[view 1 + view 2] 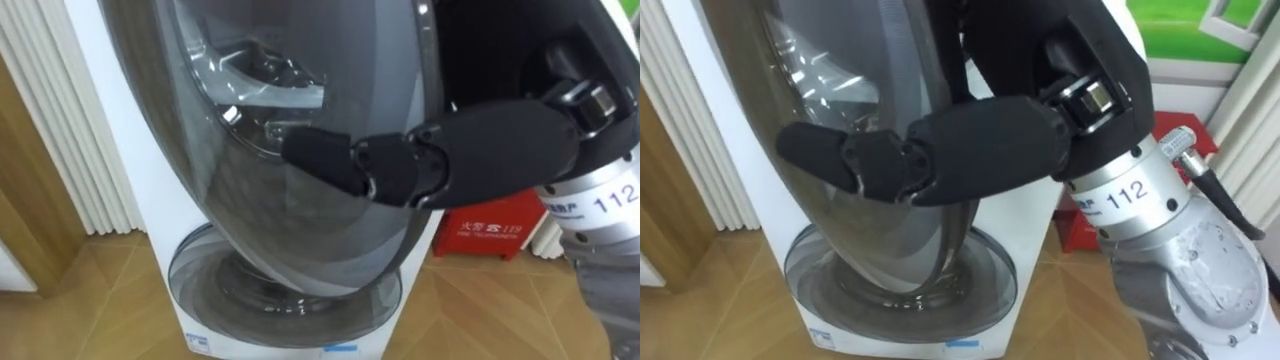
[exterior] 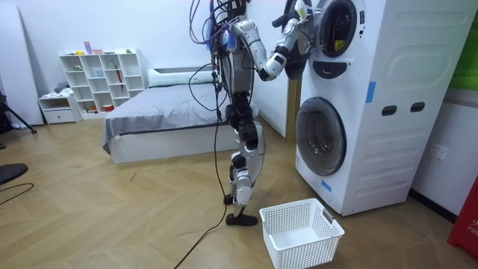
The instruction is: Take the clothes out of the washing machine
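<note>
Robot stands upright on the wood floor (image 2: pixel 112 209) facing the white stacked washing machine (image 2: pixel 388 149), both arms raised to the upper unit. The upper door (image 1: pixel 250 150), a smoked-glass dome, is swung open w/ the R hand (image 1: pixel 400 165) right at it. The black fingers (image 1: pixel 815 150) are stretched out roughly straight and lie across the glass, pointing toward the robot's left. They're fully open and hold nothing. Can't tell if they press on the glass or sit just off it.

In the room view a second dark shape by the door's top edge looks like the L hand (image 2: pixel 287 20). Its state: can't tell.

Clothes (image 2: pixel 337 43): a yellowish bit shows inside the upper drum opening (image 2: pixel 334 30), up in the machine, apart from both hands. Too small to say what garment.

The lower door (image 1: pixel 280 285) is closed and sits directly below the open one.

White slatted basket (image 2: pixel 302 232) sits on the floor just by the robot's feet, near the machine's front bottom corner. It looks empty from here.

Red box (image 1: pixel 485 235) on the floor beside the machine, on the robot's right. White ribbed panel (image 1: pixel 60 120) against the wall on the robot's left.

Behind the robot, a bed (image 2: pixel 164 112) w/ grey cover and a white cube shelf (image 2: pixel 104 78) along the far wall.
</note>
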You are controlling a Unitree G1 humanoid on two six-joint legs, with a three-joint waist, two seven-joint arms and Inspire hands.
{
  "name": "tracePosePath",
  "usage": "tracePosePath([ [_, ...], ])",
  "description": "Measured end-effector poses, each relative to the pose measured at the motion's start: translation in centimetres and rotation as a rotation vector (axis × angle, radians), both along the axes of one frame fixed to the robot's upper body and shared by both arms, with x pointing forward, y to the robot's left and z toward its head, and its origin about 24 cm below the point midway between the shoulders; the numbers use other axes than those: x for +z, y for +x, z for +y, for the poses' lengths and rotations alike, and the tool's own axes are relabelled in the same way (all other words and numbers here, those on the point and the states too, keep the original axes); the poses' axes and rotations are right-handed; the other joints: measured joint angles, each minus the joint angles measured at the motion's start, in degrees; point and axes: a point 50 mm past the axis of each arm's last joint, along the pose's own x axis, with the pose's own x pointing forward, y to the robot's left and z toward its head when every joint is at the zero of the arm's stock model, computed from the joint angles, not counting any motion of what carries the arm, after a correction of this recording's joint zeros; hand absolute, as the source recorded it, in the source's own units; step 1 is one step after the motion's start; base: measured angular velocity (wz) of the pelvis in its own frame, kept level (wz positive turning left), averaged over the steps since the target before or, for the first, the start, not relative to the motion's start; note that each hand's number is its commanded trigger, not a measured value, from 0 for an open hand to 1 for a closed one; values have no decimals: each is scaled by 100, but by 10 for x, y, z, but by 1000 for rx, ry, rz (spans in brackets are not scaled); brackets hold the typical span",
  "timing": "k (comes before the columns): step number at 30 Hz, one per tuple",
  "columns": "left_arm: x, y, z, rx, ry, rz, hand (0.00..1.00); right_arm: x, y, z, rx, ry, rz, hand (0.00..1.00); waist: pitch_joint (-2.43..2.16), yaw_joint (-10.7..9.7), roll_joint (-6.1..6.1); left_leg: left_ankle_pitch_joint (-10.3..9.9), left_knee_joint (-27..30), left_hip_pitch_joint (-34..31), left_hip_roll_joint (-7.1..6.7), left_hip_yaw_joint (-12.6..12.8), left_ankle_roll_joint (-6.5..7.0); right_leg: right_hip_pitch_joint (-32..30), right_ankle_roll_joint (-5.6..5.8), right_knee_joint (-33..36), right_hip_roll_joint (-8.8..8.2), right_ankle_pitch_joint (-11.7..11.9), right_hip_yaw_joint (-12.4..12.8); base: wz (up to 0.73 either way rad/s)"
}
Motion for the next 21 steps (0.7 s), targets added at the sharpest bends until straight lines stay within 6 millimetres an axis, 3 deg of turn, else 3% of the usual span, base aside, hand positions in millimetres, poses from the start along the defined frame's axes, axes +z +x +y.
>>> tracePosePath([
  [3,0,-5,4,32,5,8,0,0,0,0,19,16,8,0,0,11,1,18,6,-54,21,1,-29,-16,-25,-5,16,-15,-70,13],
  [11,2,4,2,10,-5,-14,0,-2,0,3,69,56,19,0,-7,127,26,30,54,-170,56,1,-51,-40,-71,0,39,-45,-197,7],
  [17,2,12,0,-10,-16,-37,0,-5,-5,25,221,62,17,0,-6,439,48,99,15,-171,64,-54,-121,-23,-121,11,51,-83,-345,14],
  [21,2,13,-2,-28,-19,-37,0,3,-5,45,335,-11,-34,0,39,636,-50,113,26,-236,58,-139,-144,-18,-138,-14,54,-111,-491,21],
])
